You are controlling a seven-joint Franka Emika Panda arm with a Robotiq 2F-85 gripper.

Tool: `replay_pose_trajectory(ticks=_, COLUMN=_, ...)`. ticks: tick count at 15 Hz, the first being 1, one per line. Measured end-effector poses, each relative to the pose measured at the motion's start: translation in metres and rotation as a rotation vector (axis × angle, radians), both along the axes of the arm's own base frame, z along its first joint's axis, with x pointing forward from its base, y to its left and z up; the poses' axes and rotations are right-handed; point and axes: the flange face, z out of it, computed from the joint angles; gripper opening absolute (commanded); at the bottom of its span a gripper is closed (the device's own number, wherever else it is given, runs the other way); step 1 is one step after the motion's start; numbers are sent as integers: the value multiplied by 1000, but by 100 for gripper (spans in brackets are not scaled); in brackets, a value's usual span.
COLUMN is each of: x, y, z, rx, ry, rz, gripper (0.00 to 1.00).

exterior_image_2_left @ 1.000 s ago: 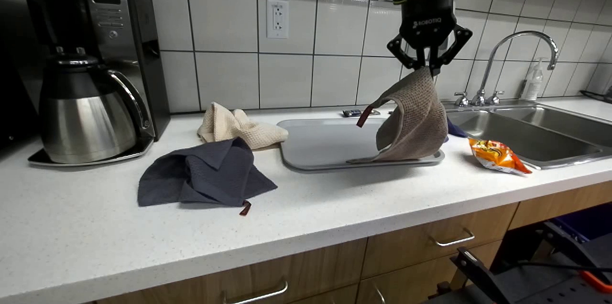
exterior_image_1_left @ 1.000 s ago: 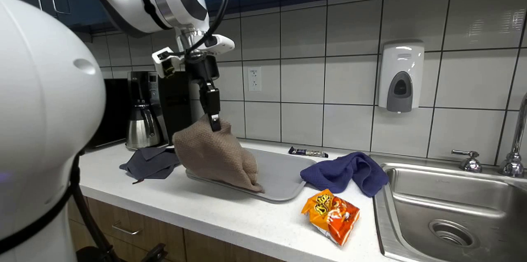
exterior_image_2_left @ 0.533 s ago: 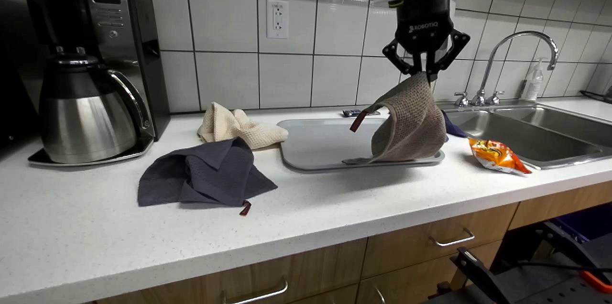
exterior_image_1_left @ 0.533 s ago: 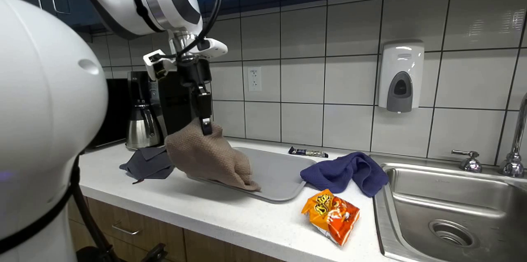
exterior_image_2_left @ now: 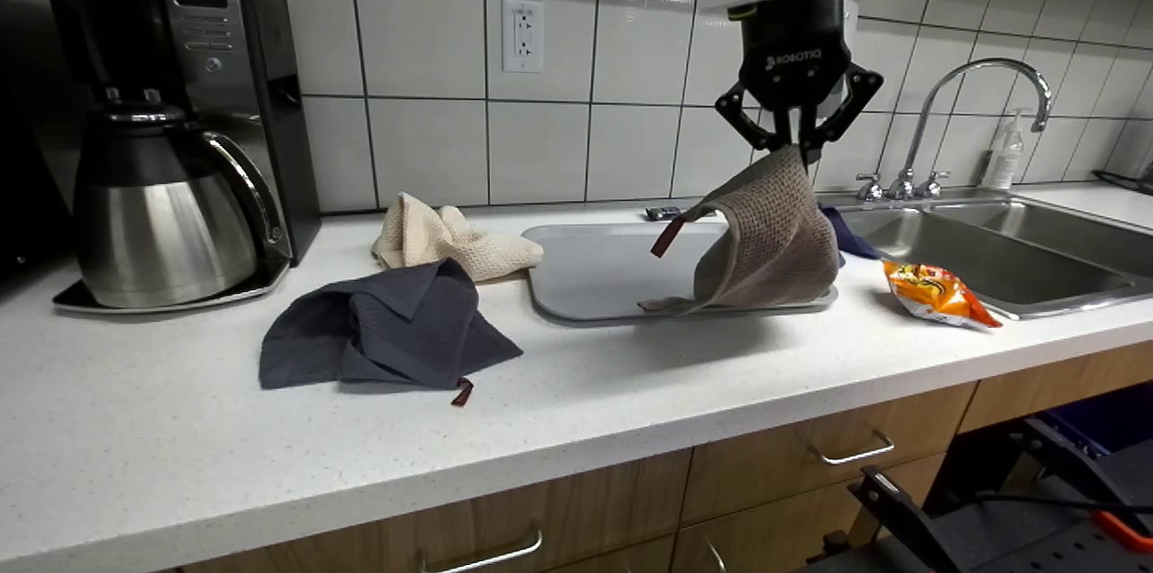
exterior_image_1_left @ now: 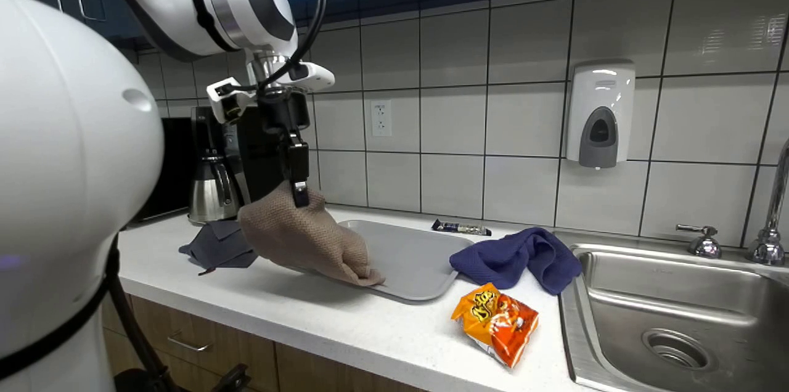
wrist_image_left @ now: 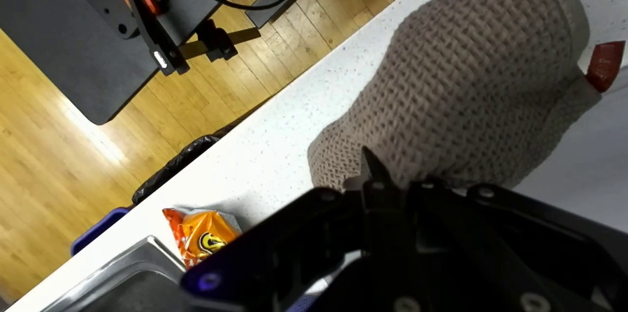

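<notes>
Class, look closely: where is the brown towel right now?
In an exterior view, right of the picture's centre, the brown towel hangs from the end effector, partly hiding the grey tray; the orange snack bag lies farther right.

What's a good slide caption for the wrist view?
Jaws grip a brown cloth; a snack bag lies beside the sink.

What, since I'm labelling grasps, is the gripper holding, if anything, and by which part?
The brown cloth, by its topmost part, pinched in the gripper; whether that is a corner, I can't tell.
</notes>
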Motion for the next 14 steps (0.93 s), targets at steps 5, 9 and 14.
replay_pose_trajectory(ticks=5, x=-5, y=0, z=-11, rx=10, ry=33, rz=5, gripper=1)
replay_pose_trajectory(ticks=9, x=-6, y=0, z=-21, rx=12, ry=61, rz=12, gripper=1)
replay_pose_trajectory(ticks=14, x=-5, y=-2, z=-34, rx=9, ry=93, rz=7, gripper=1)
